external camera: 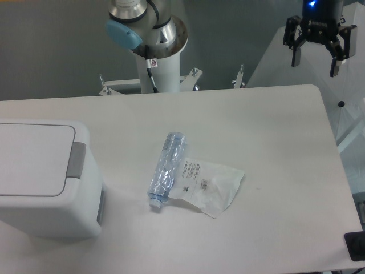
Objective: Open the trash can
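Observation:
The trash can (40, 182) is a large white boxy bin standing on the table at the left edge. Its flat lid lies down, and the grey push tab (75, 160) sits on the lid's right side. My gripper (315, 61) hangs high at the top right, above the table's far right corner, far from the bin. Its two black fingers are spread apart with nothing between them.
A crushed clear plastic bottle (165, 170) lies in the middle of the table, with a crumpled clear plastic bag (212, 184) beside it on the right. The arm's white base column (159, 63) stands behind the table's far edge. A dark object (356, 246) sits at the front right corner.

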`<state>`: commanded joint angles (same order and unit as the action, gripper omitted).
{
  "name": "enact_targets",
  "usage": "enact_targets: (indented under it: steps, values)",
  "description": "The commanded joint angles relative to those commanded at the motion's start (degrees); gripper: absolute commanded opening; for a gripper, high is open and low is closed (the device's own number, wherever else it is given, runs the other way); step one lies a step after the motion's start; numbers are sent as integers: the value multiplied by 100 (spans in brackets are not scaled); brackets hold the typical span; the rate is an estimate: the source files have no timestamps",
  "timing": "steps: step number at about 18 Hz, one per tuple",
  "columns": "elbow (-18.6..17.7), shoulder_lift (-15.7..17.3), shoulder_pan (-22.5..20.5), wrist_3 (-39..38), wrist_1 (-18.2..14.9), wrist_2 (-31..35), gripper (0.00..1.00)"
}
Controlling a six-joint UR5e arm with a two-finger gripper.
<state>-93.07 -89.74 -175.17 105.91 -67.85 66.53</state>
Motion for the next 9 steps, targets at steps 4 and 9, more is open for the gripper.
enact_targets:
  steps: [4,9]
  values:
    - [-44,70,26,-26,-9,35,100]
    - [52,9,254,-482,-9,-9,100]
